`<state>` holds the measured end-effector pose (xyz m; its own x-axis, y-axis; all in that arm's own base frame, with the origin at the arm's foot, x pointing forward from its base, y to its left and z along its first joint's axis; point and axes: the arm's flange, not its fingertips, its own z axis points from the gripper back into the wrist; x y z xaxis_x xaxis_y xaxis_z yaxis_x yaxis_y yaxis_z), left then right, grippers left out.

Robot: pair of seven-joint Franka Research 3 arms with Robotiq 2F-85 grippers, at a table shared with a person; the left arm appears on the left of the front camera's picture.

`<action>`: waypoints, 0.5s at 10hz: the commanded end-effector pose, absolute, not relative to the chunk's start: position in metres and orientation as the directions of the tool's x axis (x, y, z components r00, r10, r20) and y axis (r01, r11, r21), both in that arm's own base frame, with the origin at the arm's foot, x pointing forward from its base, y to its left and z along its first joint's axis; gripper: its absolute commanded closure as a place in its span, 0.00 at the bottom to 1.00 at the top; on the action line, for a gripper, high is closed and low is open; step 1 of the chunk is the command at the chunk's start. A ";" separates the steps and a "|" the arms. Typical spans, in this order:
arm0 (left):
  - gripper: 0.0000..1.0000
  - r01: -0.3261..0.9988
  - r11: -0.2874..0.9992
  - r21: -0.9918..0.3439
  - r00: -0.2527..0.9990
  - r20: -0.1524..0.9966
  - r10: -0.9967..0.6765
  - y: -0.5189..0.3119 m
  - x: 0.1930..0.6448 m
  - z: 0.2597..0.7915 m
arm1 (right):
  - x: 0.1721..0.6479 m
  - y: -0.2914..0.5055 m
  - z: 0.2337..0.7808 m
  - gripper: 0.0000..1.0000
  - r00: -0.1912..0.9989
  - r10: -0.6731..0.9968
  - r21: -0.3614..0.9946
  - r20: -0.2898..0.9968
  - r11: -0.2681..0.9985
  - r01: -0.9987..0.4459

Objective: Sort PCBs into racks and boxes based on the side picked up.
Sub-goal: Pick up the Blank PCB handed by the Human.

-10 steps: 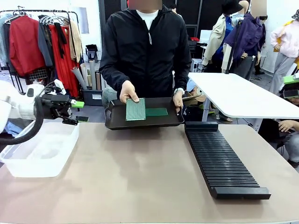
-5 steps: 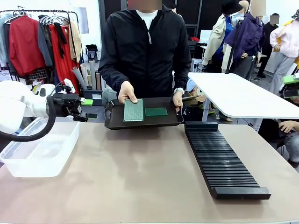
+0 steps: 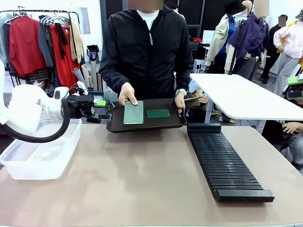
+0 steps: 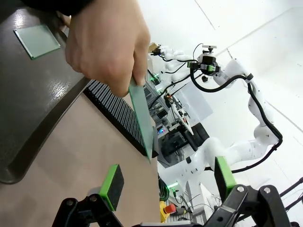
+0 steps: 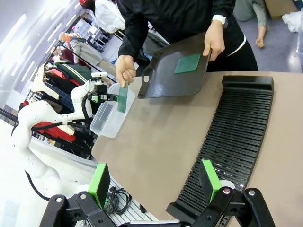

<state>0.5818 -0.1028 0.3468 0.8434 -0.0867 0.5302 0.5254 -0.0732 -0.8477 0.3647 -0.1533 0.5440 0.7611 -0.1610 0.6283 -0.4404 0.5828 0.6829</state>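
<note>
- The left end effector hangs at the bench's far-left corner, just past the tub, pads spread wide and gripping nothing.
- A hand offers one PCB on edge just ahead of those pads. A second PCB lies flat in the tray at the far edge.
- To do it well, slide in until the board's free edge sits between the pads, then close squarely, clear of the hand.
- Which face counts as picked is hard to tell from here; probably the grid side.
- The right end effector is spread and empty too, near the rack along the right edge.
</note>
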 end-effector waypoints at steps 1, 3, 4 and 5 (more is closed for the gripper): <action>0.00 0.505 -0.075 -0.860 0.858 0.510 -0.065 -0.117 0.588 0.343 | 0.365 -0.152 0.546 0.00 0.756 -0.166 0.684 0.633 0.577 -0.446; 0.00 0.506 -0.086 -0.858 0.857 0.511 -0.062 -0.134 0.587 0.338 | 0.365 -0.152 0.546 0.00 0.756 -0.166 0.684 0.633 0.577 -0.446; 0.00 0.513 -0.093 -0.854 0.854 0.518 -0.049 -0.142 0.586 0.337 | 0.365 -0.152 0.546 0.00 0.756 -0.166 0.684 0.633 0.577 -0.446; 0.00 0.494 -0.112 -0.862 0.863 0.502 -0.056 -0.151 0.584 0.335 | 0.365 -0.152 0.546 0.00 0.756 -0.166 0.684 0.633 0.577 -0.446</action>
<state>0.5813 -0.1443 0.3328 0.8570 -0.0786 0.5094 0.5021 -0.0957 -0.8595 0.3647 -0.1533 0.5440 0.7611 -0.1610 0.6283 -0.4404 0.5829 0.6829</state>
